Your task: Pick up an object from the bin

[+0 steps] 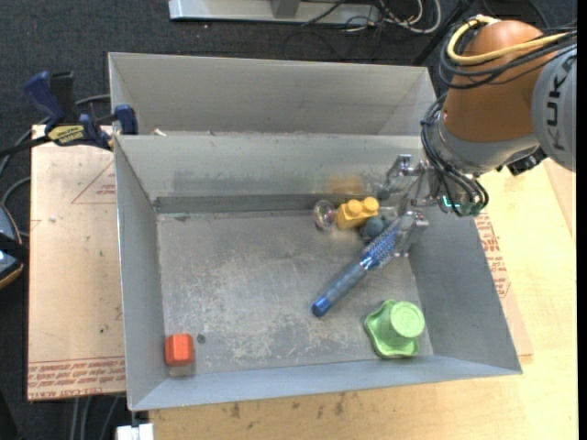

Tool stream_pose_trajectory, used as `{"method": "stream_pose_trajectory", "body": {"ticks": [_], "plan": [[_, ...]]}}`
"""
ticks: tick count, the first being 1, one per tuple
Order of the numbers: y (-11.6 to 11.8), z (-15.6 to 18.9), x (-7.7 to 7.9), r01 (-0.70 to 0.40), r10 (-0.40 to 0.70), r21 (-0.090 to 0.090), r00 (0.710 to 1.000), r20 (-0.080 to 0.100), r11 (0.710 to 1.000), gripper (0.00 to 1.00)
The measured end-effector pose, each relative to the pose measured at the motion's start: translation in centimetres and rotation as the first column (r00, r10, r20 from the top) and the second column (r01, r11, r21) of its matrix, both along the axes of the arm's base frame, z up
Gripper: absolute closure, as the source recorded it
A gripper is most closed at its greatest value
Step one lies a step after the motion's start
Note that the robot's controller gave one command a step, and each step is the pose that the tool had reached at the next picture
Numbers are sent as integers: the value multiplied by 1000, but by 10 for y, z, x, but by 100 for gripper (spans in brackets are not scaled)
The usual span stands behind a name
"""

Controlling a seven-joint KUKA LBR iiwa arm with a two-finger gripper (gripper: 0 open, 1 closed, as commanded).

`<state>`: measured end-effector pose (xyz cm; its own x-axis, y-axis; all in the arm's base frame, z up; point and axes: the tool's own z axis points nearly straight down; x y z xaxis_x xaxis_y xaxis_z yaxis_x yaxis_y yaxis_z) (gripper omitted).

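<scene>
The only lettering that can be read stands on the robot arm's pale grey link (556,94) at the right edge, just beside its rounded orange cover (491,81). It is large dark capitals, "KU", turned sideways, with the rest of the word cut off by the edge.

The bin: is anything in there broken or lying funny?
Nothing looks broken or spilled. The blue stick lies slanted, its top end by the end effector. An orange block sits alone in the near left corner.
</scene>
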<state>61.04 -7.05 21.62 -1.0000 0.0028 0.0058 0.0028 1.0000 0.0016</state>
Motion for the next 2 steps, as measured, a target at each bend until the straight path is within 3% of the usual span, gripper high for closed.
{"method": "stream_pose_trajectory", "body": {"ticks": [1,2], "plan": [[17,-143,7,-178,178,-2,984,13,984,0],[18,-140,8,-180,180,-3,983,17,984,100]]}}
